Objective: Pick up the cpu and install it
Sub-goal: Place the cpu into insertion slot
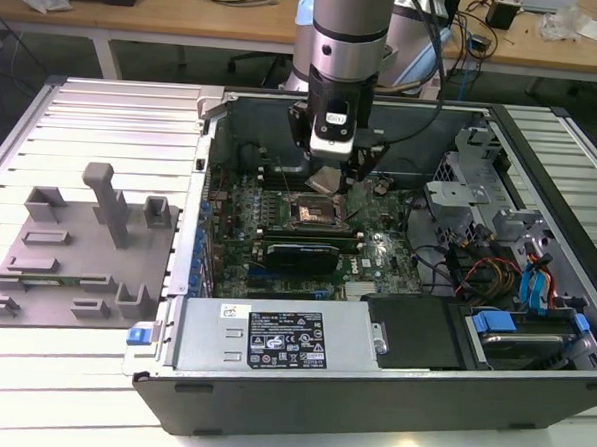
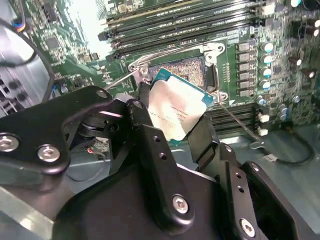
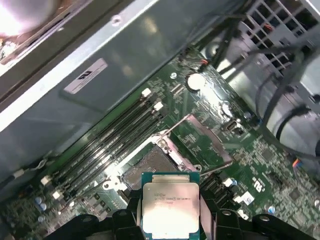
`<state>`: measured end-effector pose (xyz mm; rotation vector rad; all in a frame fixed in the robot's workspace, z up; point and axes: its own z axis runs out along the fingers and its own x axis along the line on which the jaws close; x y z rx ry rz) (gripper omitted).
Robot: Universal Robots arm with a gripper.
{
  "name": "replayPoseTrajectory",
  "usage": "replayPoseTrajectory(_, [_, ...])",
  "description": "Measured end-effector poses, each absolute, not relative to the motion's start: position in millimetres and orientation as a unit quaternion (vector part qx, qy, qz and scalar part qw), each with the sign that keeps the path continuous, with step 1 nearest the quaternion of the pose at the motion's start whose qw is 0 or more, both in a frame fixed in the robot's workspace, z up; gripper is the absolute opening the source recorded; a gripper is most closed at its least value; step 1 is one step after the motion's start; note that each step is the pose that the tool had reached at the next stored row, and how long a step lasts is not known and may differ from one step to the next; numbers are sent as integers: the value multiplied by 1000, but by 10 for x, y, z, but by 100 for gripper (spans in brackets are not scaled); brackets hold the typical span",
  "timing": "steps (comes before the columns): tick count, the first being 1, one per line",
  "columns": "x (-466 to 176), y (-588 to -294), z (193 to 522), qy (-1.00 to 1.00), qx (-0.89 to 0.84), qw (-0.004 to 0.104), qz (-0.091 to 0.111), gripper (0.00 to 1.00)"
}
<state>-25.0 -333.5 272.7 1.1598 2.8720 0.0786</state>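
Note:
The cpu [image 2: 176,106], a small square chip with a pale silver top, is tilted and clamped by its edges between my gripper's [image 2: 172,117] black fingers [image 2: 145,117]. It hangs just above the open dark metal-framed socket [image 2: 186,72] on the green motherboard [image 2: 240,30]. In the first wrist view the cpu [image 3: 170,206] sits close over the socket [image 3: 152,167], whose load lever is swung out. In the exterior view my gripper [image 1: 331,175] reaches down into the open computer case and holds the cpu [image 1: 325,179] a little above the socket [image 1: 314,212].
Memory slots [image 2: 175,20] run beside the socket. A dark card [image 1: 299,254], a power supply [image 1: 272,337] and drive bays with cables [image 1: 496,274] crowd the case. A grey plastic plate with upright pegs [image 1: 77,252] lies on the slatted table at the exterior view's left.

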Motion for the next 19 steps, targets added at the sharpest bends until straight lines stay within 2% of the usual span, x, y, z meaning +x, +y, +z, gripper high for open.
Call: replayPoseTrajectory(19, [-250,-3335,2709,813,581,27,20,55])
